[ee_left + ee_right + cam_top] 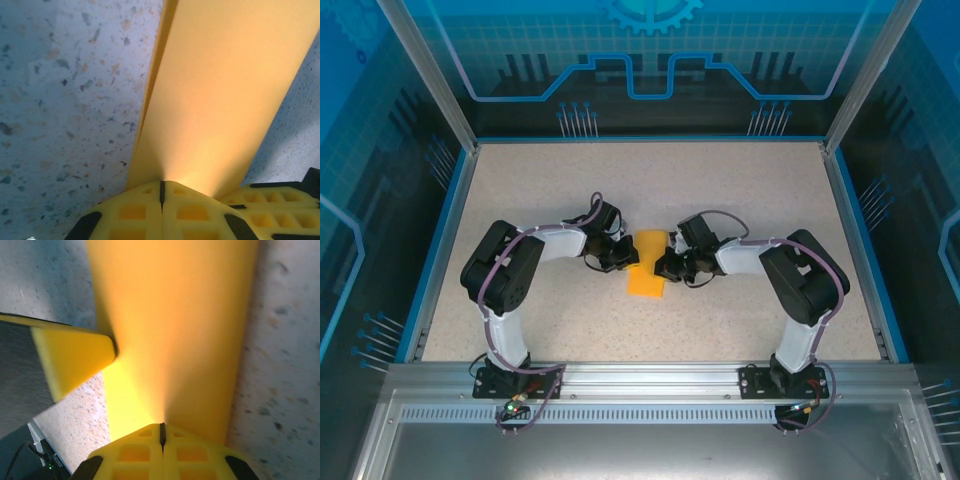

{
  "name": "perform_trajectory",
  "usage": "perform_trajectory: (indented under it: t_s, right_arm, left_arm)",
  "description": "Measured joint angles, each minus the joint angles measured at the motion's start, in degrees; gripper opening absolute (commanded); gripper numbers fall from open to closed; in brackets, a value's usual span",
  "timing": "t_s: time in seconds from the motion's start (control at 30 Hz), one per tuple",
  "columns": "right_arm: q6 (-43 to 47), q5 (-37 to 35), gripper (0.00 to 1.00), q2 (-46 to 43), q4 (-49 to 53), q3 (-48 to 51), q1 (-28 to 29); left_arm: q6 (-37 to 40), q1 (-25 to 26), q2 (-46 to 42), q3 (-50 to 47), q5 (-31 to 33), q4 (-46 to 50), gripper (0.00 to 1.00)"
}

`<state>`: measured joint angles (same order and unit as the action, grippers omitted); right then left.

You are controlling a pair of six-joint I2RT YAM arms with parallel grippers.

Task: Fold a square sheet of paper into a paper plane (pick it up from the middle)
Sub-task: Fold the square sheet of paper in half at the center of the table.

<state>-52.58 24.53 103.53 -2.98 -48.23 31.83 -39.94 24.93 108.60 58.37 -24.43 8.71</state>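
The square sheet of paper [648, 268] is orange-yellow and folded into a narrow strip at the middle of the table. My left gripper [628, 260] pinches it from the left and my right gripper [663, 266] from the right. In the left wrist view the yellow jaws [161, 182] are shut, and the paper [220, 100] runs away from their tips with a folded edge on its left. The right wrist view has my right gripper [162, 425] shut on the paper [175, 315], with a left fingertip [75, 360] against the sheet. A paper plane is out of view.
The speckled table [520, 200] is ringed by a blue rim and dark, blue-patterned enclosure walls. An aluminium rail [650, 380] carrying both arm bases runs along the near edge. The right gripper's fingers [280, 205] show at the lower right of the left wrist view.
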Motion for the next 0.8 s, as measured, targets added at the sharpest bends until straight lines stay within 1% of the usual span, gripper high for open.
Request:
perform_trajectory:
  t_s: [0.4, 0.63, 0.8]
  right_arm:
    - [1.3, 1.9, 0.0, 0.4, -3.0, 1.6, -0.6]
    - [3.0, 3.4, 0.0, -3.0, -3.3, 2.1, 0.0]
    - [3.1, 4.2, 0.0, -2.8, -5.7, 4.8, 0.2]
  left_arm:
    - [1.0, 0.0, 0.0, 0.0, 0.0, 0.0, 0.0]
    - [1.1, 0.0, 0.0, 0.0, 0.0, 0.0, 0.0]
    - [1.1, 0.0, 0.0, 0.0, 0.0, 0.0, 0.0]
